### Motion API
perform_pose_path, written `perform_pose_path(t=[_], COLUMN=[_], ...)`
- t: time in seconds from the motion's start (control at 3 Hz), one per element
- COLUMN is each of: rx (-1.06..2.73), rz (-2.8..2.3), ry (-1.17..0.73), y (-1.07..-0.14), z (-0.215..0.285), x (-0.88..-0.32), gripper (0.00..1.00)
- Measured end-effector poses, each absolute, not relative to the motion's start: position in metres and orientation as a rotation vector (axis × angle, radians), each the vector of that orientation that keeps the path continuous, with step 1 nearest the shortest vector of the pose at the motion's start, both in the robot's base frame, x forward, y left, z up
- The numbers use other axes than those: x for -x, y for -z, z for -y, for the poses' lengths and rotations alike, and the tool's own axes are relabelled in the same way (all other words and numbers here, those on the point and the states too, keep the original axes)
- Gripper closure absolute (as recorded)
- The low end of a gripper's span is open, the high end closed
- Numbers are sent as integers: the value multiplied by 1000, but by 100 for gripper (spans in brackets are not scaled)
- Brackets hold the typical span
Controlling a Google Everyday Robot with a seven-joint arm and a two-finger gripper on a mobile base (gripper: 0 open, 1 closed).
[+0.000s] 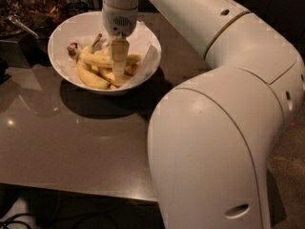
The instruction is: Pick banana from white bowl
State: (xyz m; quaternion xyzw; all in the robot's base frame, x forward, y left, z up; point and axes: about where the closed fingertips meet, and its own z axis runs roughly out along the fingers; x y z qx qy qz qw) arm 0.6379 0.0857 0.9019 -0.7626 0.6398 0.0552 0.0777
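Several bananas lay heaped in the white bowl [71,25], which stood at the far left part of the grey table [71,142]. A thin sheet of white paper [148,56] lined the bowl and stuck up past its right rim. The longest banana [95,59], pale yellow and almost straight, lay across the top of the heap with its dark brown stub pointing left. A shorter, more curved banana [90,78] lay beneath it, nearer the front wall of the bowl.

The gripper [118,70] hung straight down inside the bowl from the white wrist above. Its tip was down among the fruit, at or just beside the right half of the long banana. Seen edge-on as one pale column, it gave no way to tell whether it was open, closed or holding anything.

The robot's bulky white arm [224,128] filled the right side of the view. At the top left stood a dark dish [19,13], possibly holding nuts or dried food.
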Motion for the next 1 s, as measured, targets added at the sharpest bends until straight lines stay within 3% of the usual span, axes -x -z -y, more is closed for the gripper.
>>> perform_pose_path(t=[0.33,1.0], rx=[2312,2274], rz=[-1889,-1830], ry=[-183,-164], y=[-902,-907], z=[-83,-83], x=[-631,-630], gripper=[54,100])
